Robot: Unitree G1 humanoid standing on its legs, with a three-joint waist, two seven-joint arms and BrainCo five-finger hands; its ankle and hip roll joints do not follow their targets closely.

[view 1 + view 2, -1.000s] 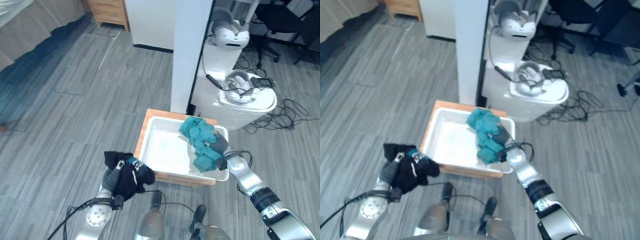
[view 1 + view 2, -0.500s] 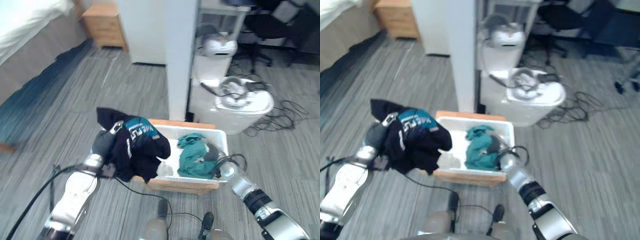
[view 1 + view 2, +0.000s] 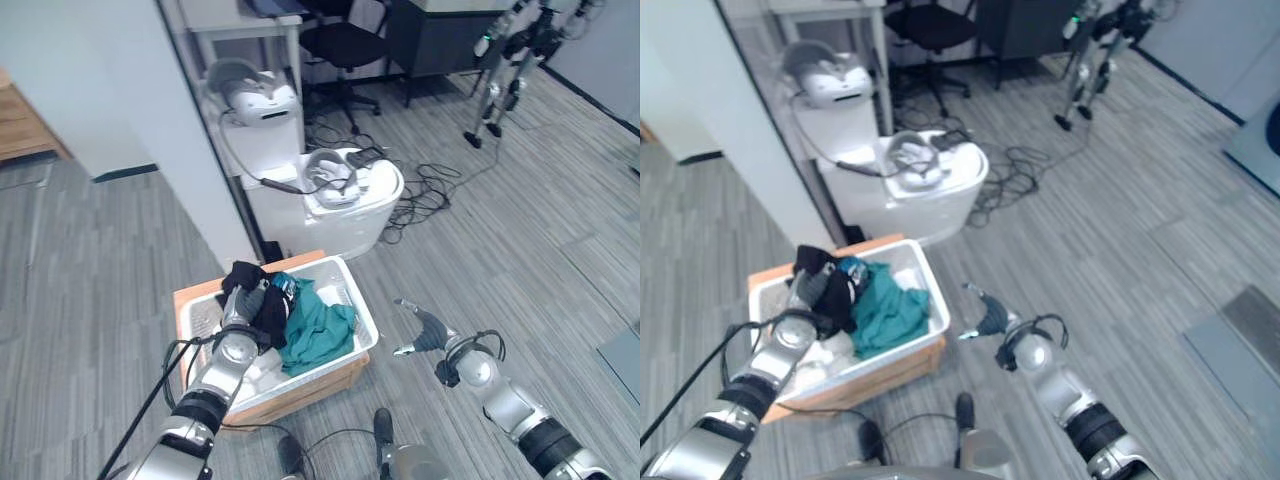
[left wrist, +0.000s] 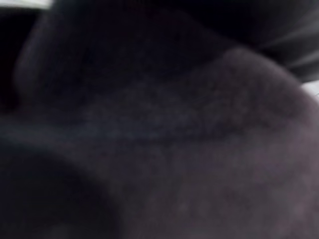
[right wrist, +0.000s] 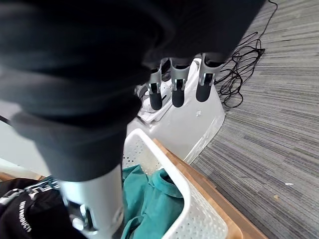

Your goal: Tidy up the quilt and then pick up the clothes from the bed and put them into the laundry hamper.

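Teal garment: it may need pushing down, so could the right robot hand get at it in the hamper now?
Probably yes. The right robot hand is open and empty beside the hamper, whose top is open; the teal garment lies on the near side.

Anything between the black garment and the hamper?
Nothing visible. The black garment is already over the white hamper, at its back edge beside the teal garment, with the left robot hand in it. The right robot hand is outside, open.

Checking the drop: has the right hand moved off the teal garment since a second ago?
Yes. The right hand is open over the floor, clear of the hamper; earlier it was on the teal garment inside.
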